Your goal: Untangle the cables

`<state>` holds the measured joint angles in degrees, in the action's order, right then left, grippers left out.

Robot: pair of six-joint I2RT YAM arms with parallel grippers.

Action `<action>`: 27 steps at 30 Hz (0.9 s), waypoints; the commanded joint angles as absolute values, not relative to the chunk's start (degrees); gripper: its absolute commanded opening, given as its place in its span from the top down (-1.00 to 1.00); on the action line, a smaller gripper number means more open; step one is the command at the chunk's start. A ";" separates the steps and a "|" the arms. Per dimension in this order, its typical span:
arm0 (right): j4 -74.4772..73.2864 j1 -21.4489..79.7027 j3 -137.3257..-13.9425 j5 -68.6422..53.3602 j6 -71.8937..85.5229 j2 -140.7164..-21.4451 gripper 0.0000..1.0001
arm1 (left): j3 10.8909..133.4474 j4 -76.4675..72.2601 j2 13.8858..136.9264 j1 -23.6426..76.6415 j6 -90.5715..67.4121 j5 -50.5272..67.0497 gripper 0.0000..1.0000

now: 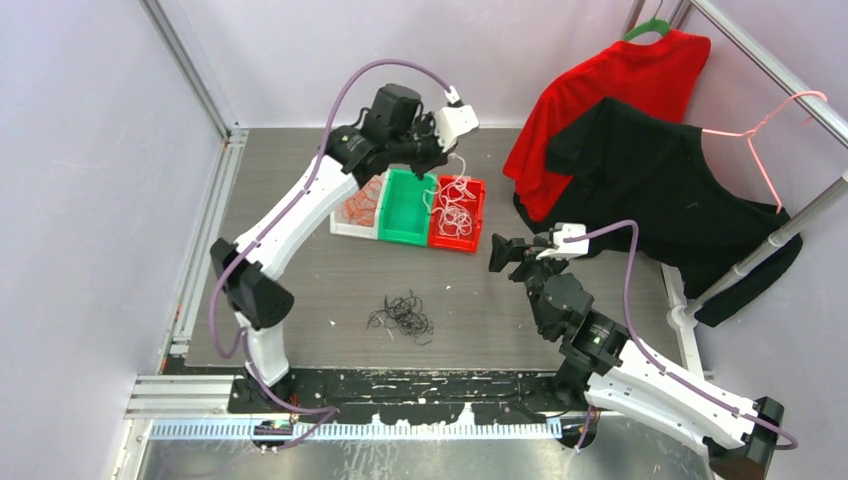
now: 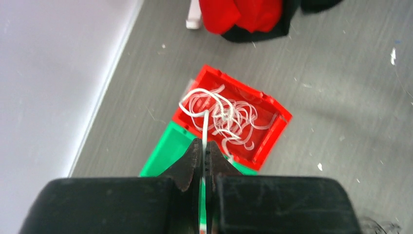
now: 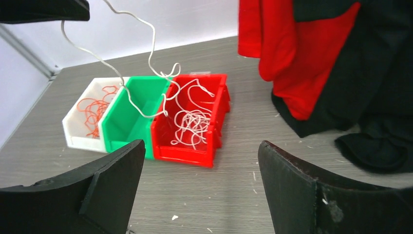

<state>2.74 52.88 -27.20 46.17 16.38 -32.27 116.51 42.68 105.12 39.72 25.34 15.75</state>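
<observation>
A tangle of white cables [image 2: 229, 117] lies in the red bin [image 1: 470, 238]. My left gripper [image 2: 205, 146] hovers above that bin, shut on one white strand [image 2: 205, 124] that trails down into the tangle. In the right wrist view the same strand [image 3: 146, 44] hangs in loops over the green bin [image 3: 129, 114]. Orange cables [image 1: 360, 205] fill the white bin [image 3: 73, 139]. A clump of black cables [image 1: 402, 316] rests on the table in front of the bins. My right gripper [image 1: 503, 258] stands open and holds nothing, right of the bins, well above the table [image 3: 200, 161].
A red shirt [image 1: 610, 90] and a black shirt [image 1: 660, 190] hang on a rack at the right, the black one draping onto the table. The rack's pole [image 1: 760, 250] slants down at the far right. An aluminium frame rail [image 1: 205, 230] runs along the left edge.
</observation>
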 commanded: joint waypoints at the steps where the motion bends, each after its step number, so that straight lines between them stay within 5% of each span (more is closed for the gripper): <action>1: 1.61 52.78 -27.17 51.86 16.34 -30.93 -0.81 | 124.92 38.16 110.22 40.36 24.87 14.76 1.00; 11: -0.06 52.64 -25.83 51.96 16.01 -27.97 -0.80 | 130.13 35.94 120.35 40.75 27.86 9.49 1.00; 27: -1.87 51.62 -25.29 51.64 19.71 -30.11 -0.81 | 121.21 37.76 121.30 43.32 23.85 4.63 1.00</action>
